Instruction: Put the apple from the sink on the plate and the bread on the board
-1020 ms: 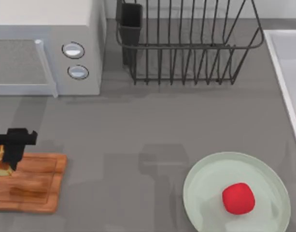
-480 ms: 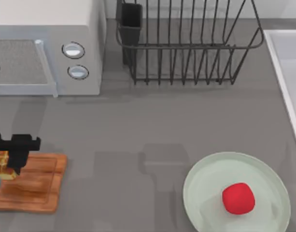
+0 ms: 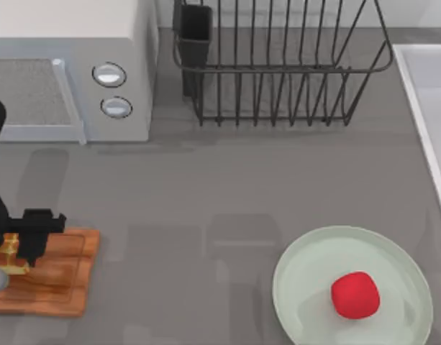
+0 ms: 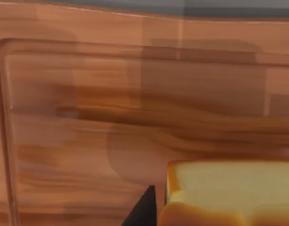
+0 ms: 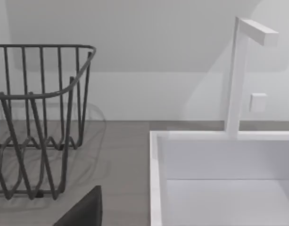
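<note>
Board (image 3: 51,277) at table's left edge w/ bread (image 3: 9,253) over it, near its left end; plate (image 3: 353,287) at lower right w/ apple (image 3: 355,295) resting on it. Left gripper (image 3: 19,244) pinched on bread. Judged light, soft, crushable; gentle side grip advised. Right gripper's spread: cannot tell.

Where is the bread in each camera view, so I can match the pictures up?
Top view: the bread lies at the far left, over the board, by the left tool.
Left wrist view: bread near, on wood grain.
Right wrist view: not in it.
Shared landmark: the board.
</note>
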### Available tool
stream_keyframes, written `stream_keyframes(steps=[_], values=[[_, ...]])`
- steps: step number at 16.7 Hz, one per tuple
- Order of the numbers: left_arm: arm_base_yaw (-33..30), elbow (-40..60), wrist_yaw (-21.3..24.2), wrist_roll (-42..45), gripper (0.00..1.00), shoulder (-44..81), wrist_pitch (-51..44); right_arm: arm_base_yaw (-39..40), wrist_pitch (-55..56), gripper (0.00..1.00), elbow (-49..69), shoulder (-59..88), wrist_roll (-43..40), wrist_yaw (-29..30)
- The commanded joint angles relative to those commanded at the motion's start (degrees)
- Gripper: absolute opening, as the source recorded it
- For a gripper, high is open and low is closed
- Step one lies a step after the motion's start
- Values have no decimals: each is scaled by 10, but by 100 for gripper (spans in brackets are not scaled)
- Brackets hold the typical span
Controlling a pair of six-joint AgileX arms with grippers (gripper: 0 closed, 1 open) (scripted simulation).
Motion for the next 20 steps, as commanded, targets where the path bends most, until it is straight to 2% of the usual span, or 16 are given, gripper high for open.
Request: stream_keyframes(steps=[5,18,20], values=[[0,-4,0,0,0,3,5,0,0,100,0,0,0,0],[0,-4,0,0,98,3,5,0,0,100,0,0,0,0],[0,-4,0,0,100,3,5,0,0,100,0,0,0,0]])
